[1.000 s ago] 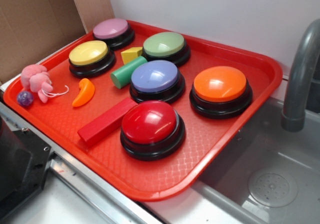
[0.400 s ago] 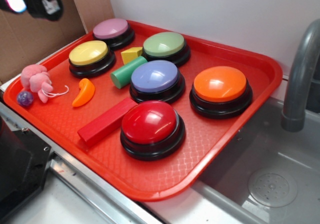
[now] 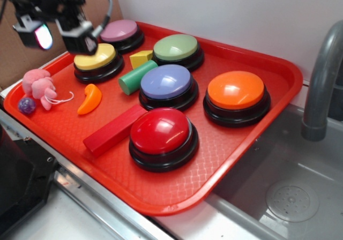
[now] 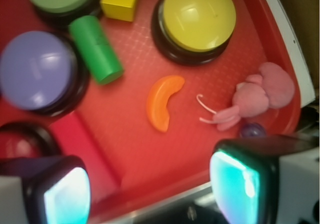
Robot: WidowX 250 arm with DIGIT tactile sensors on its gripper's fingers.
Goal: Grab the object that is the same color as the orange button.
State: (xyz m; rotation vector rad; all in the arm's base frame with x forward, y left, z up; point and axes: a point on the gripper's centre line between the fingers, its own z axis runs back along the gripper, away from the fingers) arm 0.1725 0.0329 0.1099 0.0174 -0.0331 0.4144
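The orange crescent (image 3: 89,99) lies loose on the red tray (image 3: 177,189), at 7 o'clock of the yellow button (image 3: 95,57). The gripper (image 3: 58,34) hangs above, pads wide apart, holding nothing.

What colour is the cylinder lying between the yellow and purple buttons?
Green; the cylinder shows best in the wrist view.

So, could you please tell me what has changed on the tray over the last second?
Only the gripper moved: out of view a second ago, it came in at the top left and dropped toward the tray, now hanging open above its left part. It holds nothing. The orange piece, orange button, blocks and pink toy lie where they were.
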